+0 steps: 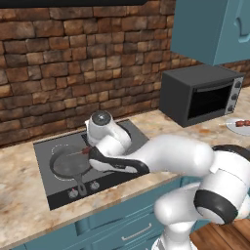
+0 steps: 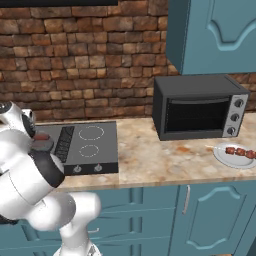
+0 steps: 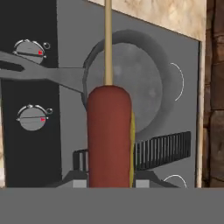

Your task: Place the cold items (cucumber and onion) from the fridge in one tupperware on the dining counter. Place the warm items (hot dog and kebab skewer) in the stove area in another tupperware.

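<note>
My gripper [image 3: 110, 181] is shut on the hot dog [image 3: 109, 135], a reddish-brown sausage on a tan wooden stick [image 3: 107, 43]. It holds the hot dog a little above the dark round pan [image 3: 140, 87] on the stove area [image 1: 105, 168]. In the left base view the gripper [image 1: 90, 150] hangs over the pan [image 1: 66, 165], with a red end of the hot dog [image 1: 86, 150] showing. From the right, the gripper [image 2: 41, 141] sits over the cooktop's [image 2: 92, 145] left side. The kebab skewer [image 2: 241, 151] lies on a white plate [image 2: 225, 156] right of the microwave.
A black microwave [image 2: 200, 107] stands on the beige counter [image 2: 150, 160] right of the cooktop. A teal wall cabinet [image 2: 215, 35] hangs above it, against a brick wall [image 1: 73, 58]. The pan's handle [image 1: 80, 185] points toward the counter's front edge, near the knobs [image 3: 33, 118].
</note>
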Controlling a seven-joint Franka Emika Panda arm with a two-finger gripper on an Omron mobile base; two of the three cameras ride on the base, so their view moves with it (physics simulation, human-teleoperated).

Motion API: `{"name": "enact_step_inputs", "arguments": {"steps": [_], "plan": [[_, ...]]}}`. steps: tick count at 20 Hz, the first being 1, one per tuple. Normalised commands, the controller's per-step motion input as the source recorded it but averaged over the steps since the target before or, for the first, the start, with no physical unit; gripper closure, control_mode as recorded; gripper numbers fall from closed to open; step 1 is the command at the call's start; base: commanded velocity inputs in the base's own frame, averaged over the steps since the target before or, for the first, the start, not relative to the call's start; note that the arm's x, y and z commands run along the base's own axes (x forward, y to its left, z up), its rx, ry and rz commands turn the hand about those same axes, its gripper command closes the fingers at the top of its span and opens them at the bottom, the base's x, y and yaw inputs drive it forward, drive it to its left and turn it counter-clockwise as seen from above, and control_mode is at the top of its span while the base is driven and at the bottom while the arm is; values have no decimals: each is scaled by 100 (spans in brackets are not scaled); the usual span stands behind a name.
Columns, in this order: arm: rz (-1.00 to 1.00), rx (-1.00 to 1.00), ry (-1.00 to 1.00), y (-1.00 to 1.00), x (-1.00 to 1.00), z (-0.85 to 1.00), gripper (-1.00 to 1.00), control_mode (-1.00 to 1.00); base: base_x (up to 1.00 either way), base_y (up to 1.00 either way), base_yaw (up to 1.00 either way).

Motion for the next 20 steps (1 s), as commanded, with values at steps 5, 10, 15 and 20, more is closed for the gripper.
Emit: {"name": "enact_step_inputs", "arguments": {"steps": [5, 10, 15, 20], "plan": [[-23, -1, -4, -100, -45, 74, 100, -100, 0, 0, 0], [-5, 12, -9, -100, -96, -4, 100, -100, 0, 0, 0], [16, 3, -1, -100, -63, -34, 100, -100, 0, 0, 0], [9, -1, 6, -97, -3, -3, 100, -100, 0, 0, 0]]}}
